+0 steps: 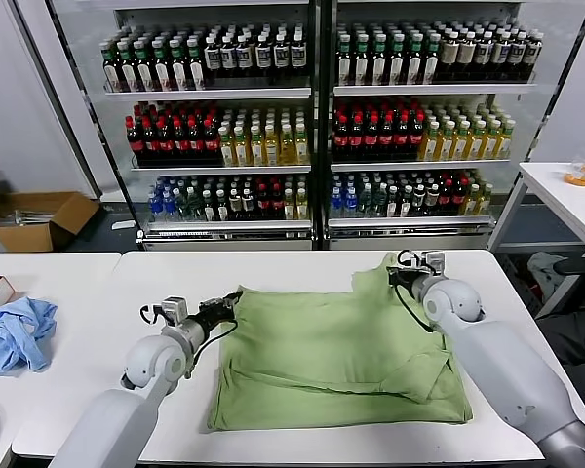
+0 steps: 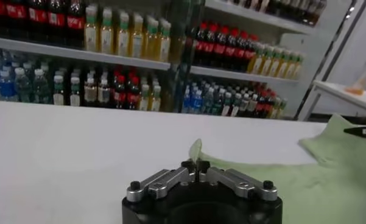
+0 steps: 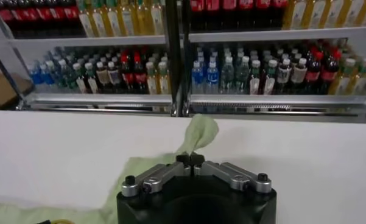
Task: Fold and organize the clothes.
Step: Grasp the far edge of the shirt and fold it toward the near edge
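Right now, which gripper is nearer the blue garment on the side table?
Left. The left gripper is shut on the green shirt's far left corner, on the blue garment's side. The right gripper pinches the shirt's far right corner, farther away.

Both arms are stretched forward low over the table. The left gripper (image 1: 232, 301) is held left of centre, its wrist level and its jaws pressed together on a fold of cloth. The right gripper (image 1: 394, 274) is held farther forward on the right, its forearm angled inward, and its jaws are likewise pinched together on cloth.
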Controlling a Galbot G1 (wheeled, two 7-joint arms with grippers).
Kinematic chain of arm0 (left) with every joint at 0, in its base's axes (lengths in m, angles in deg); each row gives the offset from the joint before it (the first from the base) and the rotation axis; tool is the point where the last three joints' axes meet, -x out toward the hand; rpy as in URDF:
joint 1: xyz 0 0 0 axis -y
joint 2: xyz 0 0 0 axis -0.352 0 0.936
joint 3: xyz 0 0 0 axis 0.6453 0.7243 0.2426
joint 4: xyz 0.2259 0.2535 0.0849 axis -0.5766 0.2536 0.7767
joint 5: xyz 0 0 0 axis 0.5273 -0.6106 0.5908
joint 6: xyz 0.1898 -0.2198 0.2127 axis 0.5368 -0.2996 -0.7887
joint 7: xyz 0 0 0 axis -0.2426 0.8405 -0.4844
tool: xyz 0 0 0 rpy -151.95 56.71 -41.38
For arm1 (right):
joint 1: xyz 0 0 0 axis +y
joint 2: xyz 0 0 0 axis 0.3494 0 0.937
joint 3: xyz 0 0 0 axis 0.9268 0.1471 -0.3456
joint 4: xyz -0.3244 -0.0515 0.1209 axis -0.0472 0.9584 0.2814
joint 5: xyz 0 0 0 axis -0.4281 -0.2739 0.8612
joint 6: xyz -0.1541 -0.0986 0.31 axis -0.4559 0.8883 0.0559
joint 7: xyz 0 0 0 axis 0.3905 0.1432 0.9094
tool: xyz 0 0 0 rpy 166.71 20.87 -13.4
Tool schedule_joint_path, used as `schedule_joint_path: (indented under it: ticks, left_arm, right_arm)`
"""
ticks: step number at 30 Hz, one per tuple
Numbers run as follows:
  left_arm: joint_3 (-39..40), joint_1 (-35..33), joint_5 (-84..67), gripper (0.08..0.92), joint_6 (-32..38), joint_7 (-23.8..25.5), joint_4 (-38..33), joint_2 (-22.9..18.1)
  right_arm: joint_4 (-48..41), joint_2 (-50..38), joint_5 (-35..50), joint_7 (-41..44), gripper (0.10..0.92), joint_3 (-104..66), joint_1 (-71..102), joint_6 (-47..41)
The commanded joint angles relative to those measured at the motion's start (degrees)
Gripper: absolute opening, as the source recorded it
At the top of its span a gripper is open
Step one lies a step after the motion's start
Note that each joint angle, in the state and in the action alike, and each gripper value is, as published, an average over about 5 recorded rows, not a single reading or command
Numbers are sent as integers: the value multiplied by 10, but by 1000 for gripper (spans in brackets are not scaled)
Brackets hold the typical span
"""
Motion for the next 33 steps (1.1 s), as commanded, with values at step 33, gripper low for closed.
schedule_joint_path:
  ticks: [33]
  left_arm:
    - [-69, -220, 22, 102, -31, 19, -169, 54]
  right_arm:
    - [345, -86, 12, -24, 104, -336, 493, -3]
